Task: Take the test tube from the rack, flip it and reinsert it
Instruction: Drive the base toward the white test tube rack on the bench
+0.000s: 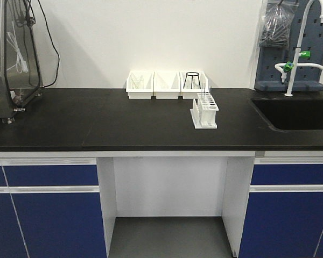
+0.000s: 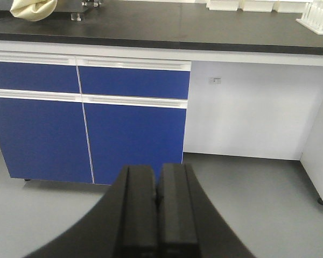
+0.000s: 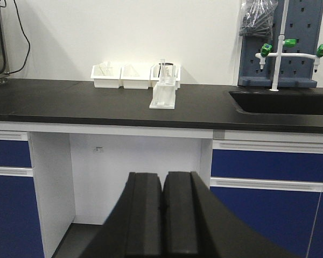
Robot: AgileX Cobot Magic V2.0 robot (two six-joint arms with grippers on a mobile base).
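The small white rack [image 1: 204, 111] stands on the black counter in front of the bins, with a clear test tube [image 1: 206, 92] upright in it. It also shows in the right wrist view [image 3: 164, 95] and at the top right edge of the left wrist view [image 2: 318, 16]. My left gripper [image 2: 158, 183] is shut and empty, low in front of the blue cabinet doors. My right gripper [image 3: 163, 188] is shut and empty, just above counter height, facing the knee gap. Neither arm shows in the front view.
Three white open-front bins [image 1: 153, 85] stand behind the rack, one holding a black wire stand [image 1: 192, 80]. A black sink [image 1: 296, 113] with a white tap [image 1: 297, 54] lies at the right. A metal machine [image 1: 11, 54] with cables stands at the left.
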